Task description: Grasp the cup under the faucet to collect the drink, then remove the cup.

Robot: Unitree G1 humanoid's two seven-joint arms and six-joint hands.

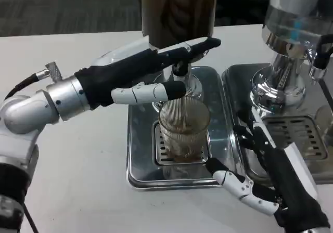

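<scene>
Cup under the faucet, between my two hands

The cup (183,130) stands on the drip tray (138,160), just below and before my left hand (151,74), which reaches in from the left to the faucet (180,69) under the dispenser (178,12) behind the cup. My right hand (260,176) lies to the cup's right, near the tray's front right corner, not touching the cup. Behind my right hand stands a second dispenser (283,72) on its own tray (307,139), to the right of the first.
</scene>
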